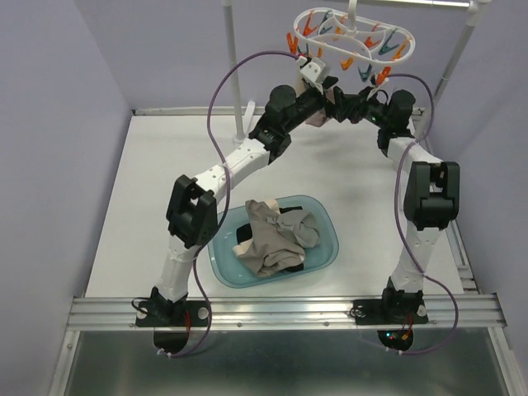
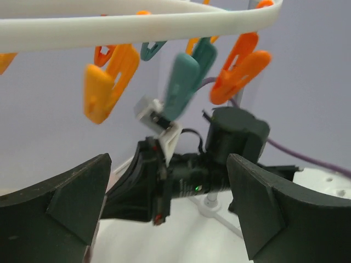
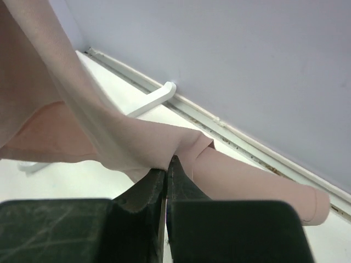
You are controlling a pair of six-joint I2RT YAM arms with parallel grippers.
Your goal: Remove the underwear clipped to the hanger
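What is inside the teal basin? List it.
In the basin a beige garment lies crumpled on top, black cloth peeking out beneath it. Anything else under the pile is covered.

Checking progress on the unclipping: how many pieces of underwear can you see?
4: beige-taupe underwear, grey underwear and black underwear heaped in the basin; pale pink underwear pinched in the right gripper near the hanger. The heap may hide more.

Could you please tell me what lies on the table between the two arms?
A teal basin holding loose underwear lies there, as the top view shows.
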